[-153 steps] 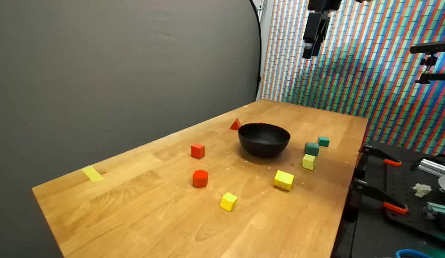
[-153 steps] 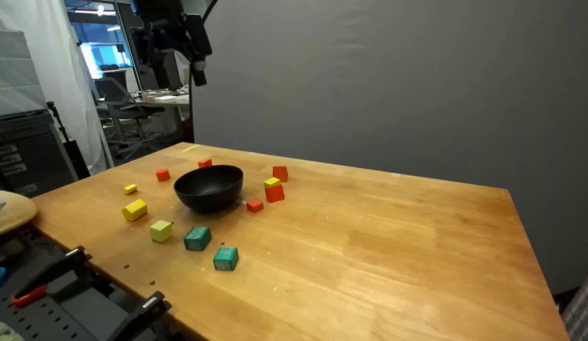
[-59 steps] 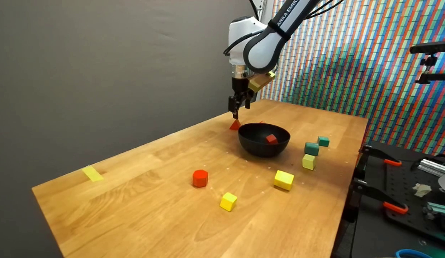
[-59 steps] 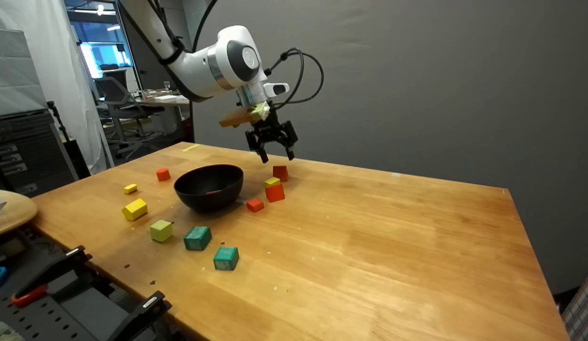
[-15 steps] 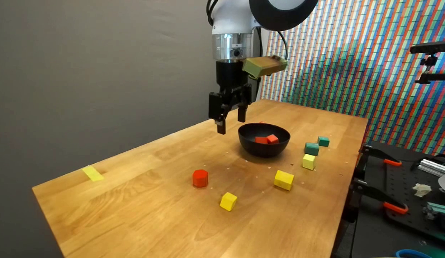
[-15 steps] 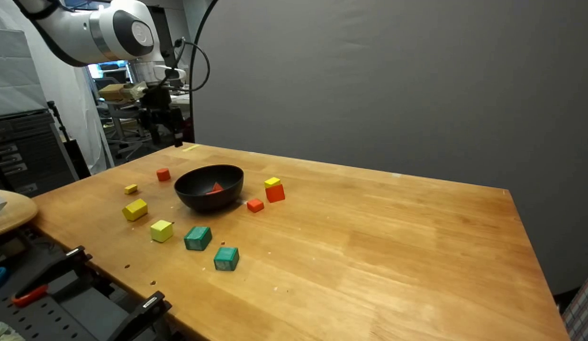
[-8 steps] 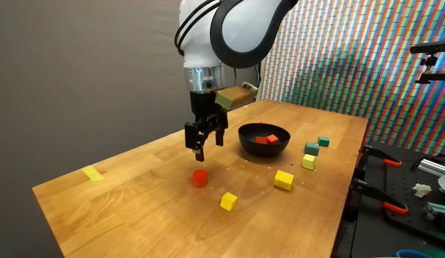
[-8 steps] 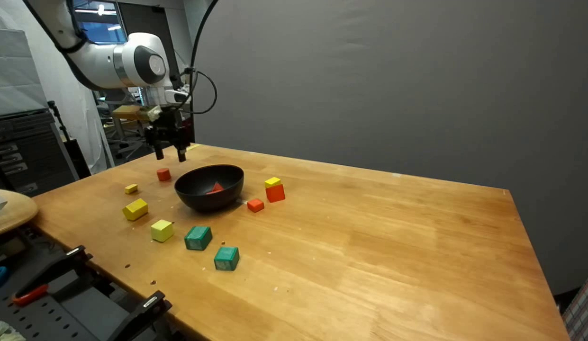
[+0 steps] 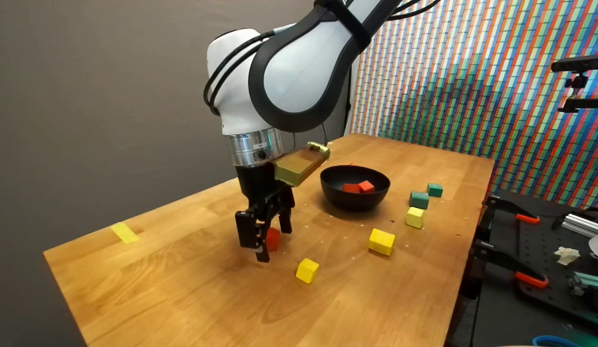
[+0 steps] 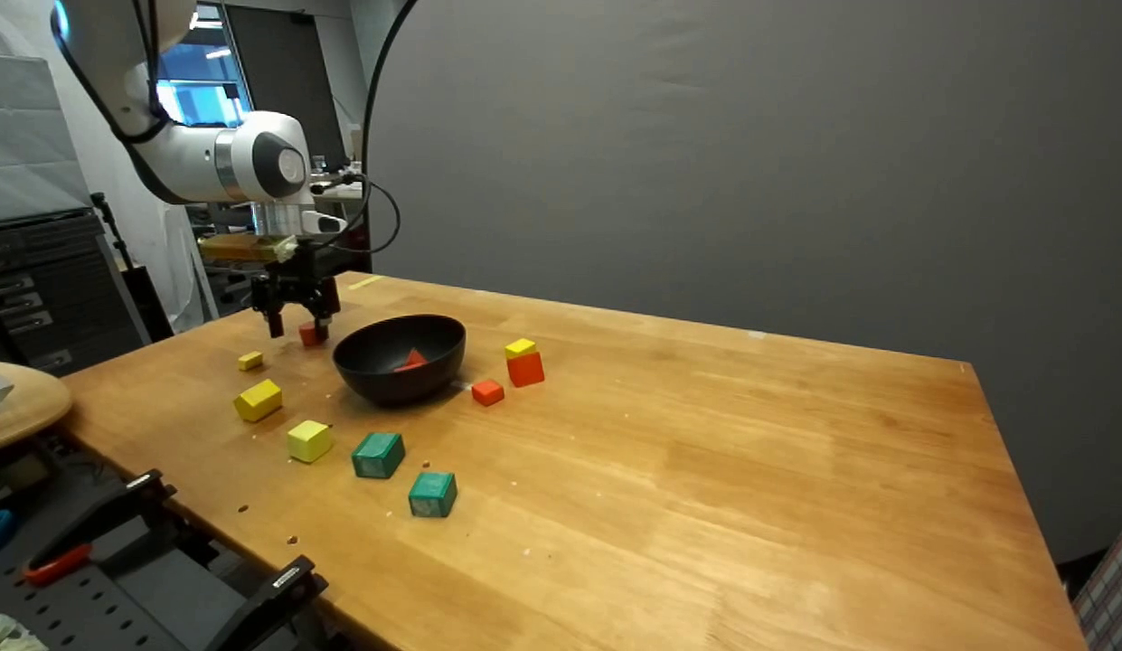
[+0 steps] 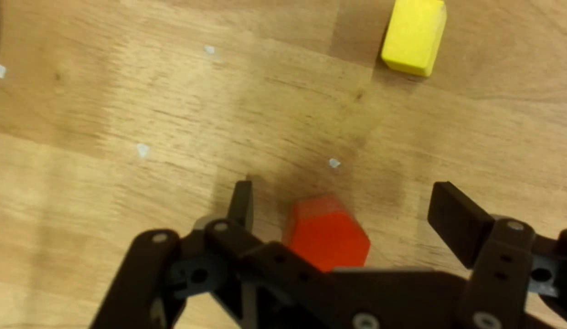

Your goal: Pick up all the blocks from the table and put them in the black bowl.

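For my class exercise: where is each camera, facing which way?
Exterior view: raised, looking along the wooden table toward multicoloured wall; white arm, black gripper show.
Exterior view: raised, looking across the table toward grey backdrop; arm, gripper show.
Wrist view: on the arm, facing down at red polygonal block; fingers show.
Both exterior views share the round black bowl.

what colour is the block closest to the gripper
The block is red, seen best in the wrist view.

both exterior views: set back, angled down, sharing table, black bowl | wrist view: close, facing down
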